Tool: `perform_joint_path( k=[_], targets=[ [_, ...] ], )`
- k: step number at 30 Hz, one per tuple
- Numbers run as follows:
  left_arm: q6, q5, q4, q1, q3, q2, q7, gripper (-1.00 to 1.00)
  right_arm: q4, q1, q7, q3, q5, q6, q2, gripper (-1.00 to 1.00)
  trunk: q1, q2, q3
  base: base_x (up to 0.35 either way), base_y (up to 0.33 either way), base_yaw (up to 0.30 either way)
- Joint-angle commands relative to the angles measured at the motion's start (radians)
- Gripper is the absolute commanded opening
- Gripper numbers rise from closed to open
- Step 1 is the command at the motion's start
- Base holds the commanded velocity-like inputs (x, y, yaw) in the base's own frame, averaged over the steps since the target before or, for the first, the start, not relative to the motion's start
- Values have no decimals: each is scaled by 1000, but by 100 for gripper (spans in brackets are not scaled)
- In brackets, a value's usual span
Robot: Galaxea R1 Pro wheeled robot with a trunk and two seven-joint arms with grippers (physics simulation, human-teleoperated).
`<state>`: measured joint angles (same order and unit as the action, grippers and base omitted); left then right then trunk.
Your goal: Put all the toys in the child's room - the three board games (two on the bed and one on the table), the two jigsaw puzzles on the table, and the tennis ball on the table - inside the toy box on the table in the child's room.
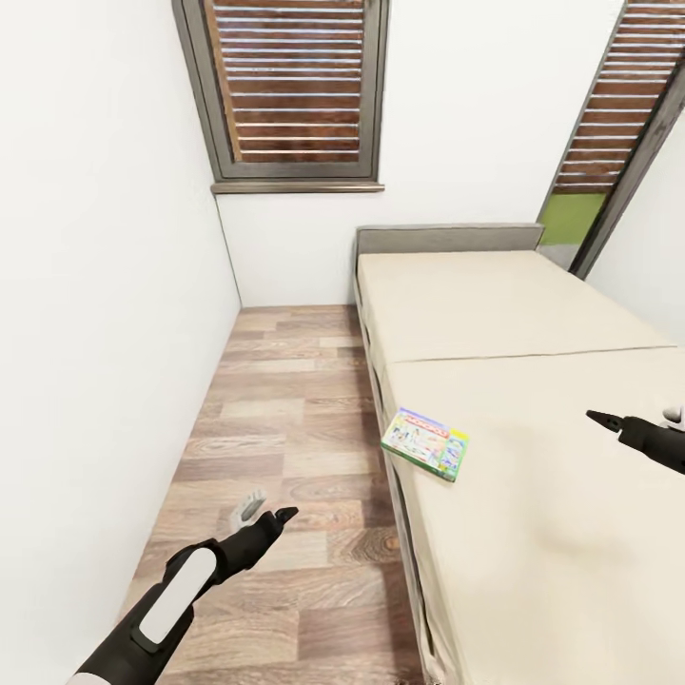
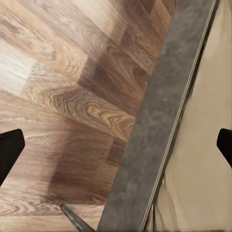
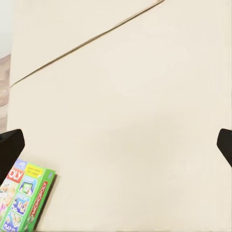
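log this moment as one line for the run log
stage: at bed | green-edged Monopoly board game box flat near beige mattress edge | left gripper over wood-plank floor | right gripper over mattress, empty, jaws open

Wood-plank floor (image 2: pixel 72 96) spreads from twelve round to nine o'clock. A grey bed frame (image 2: pixel 154 130) runs from one o'clock down to six, the beige mattress (image 2: pixel 203 145) beside it toward three. The left pincer's (image 2: pixel 116 145) dark fingertips (image 2: pixel 8 152) sit wide apart.

bed (image 1: pixel 533 314) beige | Monopoly box (image 1: pixel 425 443) green-edged, multicoloured | floor (image 1: pixel 285 400) brown wood-plank | shutters (image 1: pixel 293 81) brown slats
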<state>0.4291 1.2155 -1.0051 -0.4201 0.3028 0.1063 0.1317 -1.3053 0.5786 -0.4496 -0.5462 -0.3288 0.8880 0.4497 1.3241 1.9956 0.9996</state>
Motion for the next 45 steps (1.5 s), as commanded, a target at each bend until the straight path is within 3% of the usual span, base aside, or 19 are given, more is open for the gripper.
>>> perform_joint_path(
  k=[1, 17, 45],
  targets=[
    [0, 11, -2, 0, 2, 1, 9, 100, 0, 1, -6, -1, 4, 5, 0, 100, 0, 0, 1, 0, 4, -266],
    [0, 10, -2, 0, 2, 0, 9, 100, 0, 1, -6, -3, 4, 5, -1, 100, 0, 0, 1, 1, 3, -202],
    [0, 9, -2, 0, 2, -9, 9, 100, -1, 1, -6, -3, 4, 5, -2, 100, 0, 0, 1, 70, 80, -19]
  ],
)
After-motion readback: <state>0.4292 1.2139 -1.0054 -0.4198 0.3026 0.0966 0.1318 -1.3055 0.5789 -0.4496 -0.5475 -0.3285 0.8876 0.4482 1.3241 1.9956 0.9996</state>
